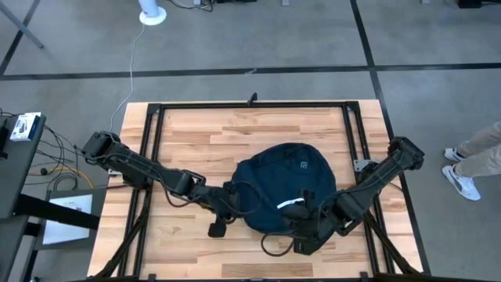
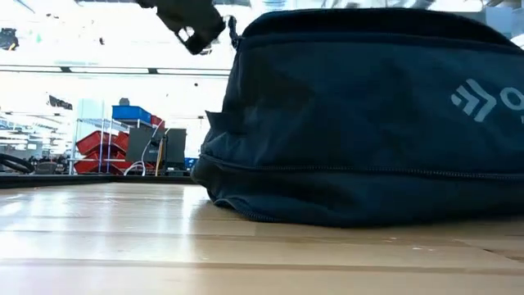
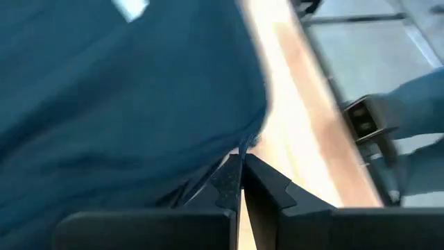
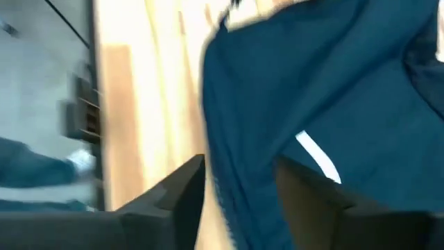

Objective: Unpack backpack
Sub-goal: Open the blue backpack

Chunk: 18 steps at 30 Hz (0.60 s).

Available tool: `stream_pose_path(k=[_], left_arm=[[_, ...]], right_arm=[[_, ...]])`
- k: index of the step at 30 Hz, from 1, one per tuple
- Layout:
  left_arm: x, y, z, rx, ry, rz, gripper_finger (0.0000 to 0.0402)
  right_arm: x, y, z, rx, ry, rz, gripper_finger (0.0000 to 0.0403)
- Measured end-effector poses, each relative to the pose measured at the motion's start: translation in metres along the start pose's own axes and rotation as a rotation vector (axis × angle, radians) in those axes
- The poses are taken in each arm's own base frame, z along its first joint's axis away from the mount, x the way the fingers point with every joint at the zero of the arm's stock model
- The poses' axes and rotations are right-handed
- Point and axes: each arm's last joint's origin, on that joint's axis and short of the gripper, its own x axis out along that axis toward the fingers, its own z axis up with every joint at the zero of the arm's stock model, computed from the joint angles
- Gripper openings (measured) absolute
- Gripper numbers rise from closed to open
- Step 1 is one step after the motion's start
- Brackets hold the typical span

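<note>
Centrally on the wooden table (image 1: pixel 188 133) lies the backpack (image 1: pixel 286 184), a rounded navy bag bearing a small white logo (image 1: pixel 303 165) and a short white stripe (image 1: pixel 291 204); no lettering on it can be read. From the table-level camera, part of a pale emblem (image 2: pixel 485 100) shows on its side. The left gripper (image 3: pixel 241 182) sits at the bag's left edge, its fingers pressed together with a thin cord or strap at their tips. The right gripper (image 4: pixel 239 191) is at the bag's near right corner, fingers apart with nothing between them. A person's white shoe (image 1: pixel 462 182) shows on the floor beyond the table's right side.
</note>
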Motion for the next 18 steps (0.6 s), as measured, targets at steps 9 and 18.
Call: stream_pose_path(k=[9, 18], left_arm=[[0.002, -0.008, 0.016, 0.045, -0.214, -0.142, 0.0000], [0.034, -0.015, 0.043, -0.027, -0.275, -0.229, 0.0000]], right_arm=[[-0.010, 0.031, -0.019, 0.062, 0.002, 0.087, 0.0199], [-0.011, 0.058, -0.042, 0.006, -0.032, 0.100, 0.0177]])
